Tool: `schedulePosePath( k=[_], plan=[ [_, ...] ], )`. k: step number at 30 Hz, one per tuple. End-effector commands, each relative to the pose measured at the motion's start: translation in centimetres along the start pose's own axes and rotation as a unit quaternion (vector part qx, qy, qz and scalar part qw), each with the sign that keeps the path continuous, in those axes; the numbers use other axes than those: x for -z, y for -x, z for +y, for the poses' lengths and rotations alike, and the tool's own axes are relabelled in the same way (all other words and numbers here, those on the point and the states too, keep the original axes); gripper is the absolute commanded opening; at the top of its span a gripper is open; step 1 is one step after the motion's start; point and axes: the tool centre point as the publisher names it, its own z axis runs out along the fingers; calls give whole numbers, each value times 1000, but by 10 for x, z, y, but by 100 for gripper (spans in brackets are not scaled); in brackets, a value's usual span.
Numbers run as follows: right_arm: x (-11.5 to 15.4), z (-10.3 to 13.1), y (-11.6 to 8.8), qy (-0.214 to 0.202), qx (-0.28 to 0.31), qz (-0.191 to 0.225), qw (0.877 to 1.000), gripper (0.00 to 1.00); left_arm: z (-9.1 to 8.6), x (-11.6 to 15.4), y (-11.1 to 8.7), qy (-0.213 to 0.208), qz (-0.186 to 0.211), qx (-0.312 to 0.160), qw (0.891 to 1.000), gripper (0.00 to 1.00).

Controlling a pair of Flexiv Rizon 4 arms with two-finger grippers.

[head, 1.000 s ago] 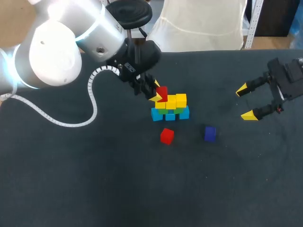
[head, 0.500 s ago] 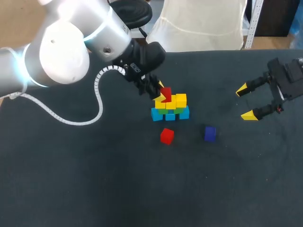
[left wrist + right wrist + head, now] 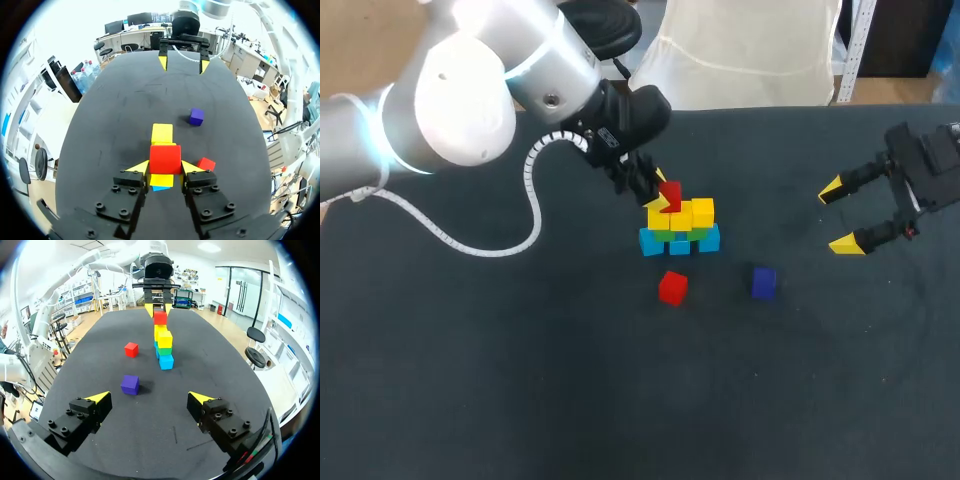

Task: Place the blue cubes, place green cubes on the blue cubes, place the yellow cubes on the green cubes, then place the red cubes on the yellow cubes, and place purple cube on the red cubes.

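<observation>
Fingertips (image 3: 139,168) of the left hand (image 3: 165,167) are clamping a red cube (image 3: 165,158) over the yellow layer (image 3: 684,216) of the stack (image 3: 680,238) — squared up to seat it — while the right hand (image 3: 840,215) is idling open, empty, well apart.

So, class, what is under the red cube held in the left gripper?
A yellow cube, with a sliver of blue cube below it. The red cube in the left gripper covers its top, so contact cannot be seen.
</observation>
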Motion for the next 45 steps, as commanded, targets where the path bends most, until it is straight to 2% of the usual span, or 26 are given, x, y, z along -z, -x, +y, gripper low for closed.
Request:
schedulePosePath(
  k=[1, 8, 12, 19, 23, 24, 29, 31, 35, 39, 45],
  plan=[
    [-1, -1, -1, 1, 1, -1, 1000, 100, 4, 1, 1, -5, -1, -2, 1000, 18],
    [-1, -1, -1, 1, 1, -1, 1000, 100, 5, 0, 2, -6, 4, -7, 1000, 20],
    [-1, -1, -1, 1, 1, -1, 1000, 100, 4, -1, 2, -9, 1, -7, 1000, 26],
    [-1, -1, -1, 1, 1, -1, 1000, 100, 3, -3, 0, -11, 5, -5, 1000, 28],
    [-1, -1, -1, 1, 1, -1, 1000, 100, 3, -3, -1, -10, 7, -4, 1000, 34],
    [-1, -1, -1, 1, 1, -1, 1000, 100, 3, -3, -1, -11, 5, -5, 1000, 40],
    [-1, -1, -1, 1, 1, -1, 1000, 100, 3, -4, -2, -13, 6, -4, 1000, 49],
    [-1, -1, -1, 1, 1, -1, 1000, 100, 3, -4, -2, -13, 8, -4, 1000, 71],
    [-1, -1, -1, 1, 1, -1, 1000, 100, 2, -3, -2, -12, 6, -3, 1000, 100],
    [-1, -1, -1, 1, 1, -1, 1000, 100, -2, 4, 3, -9, 8, -13, 1000, 100],
    [-1, -1, -1, 1, 1, -1, 1000, 100, -21, 23, 10, 0, 2, -39, 999, 100]
  ],
)
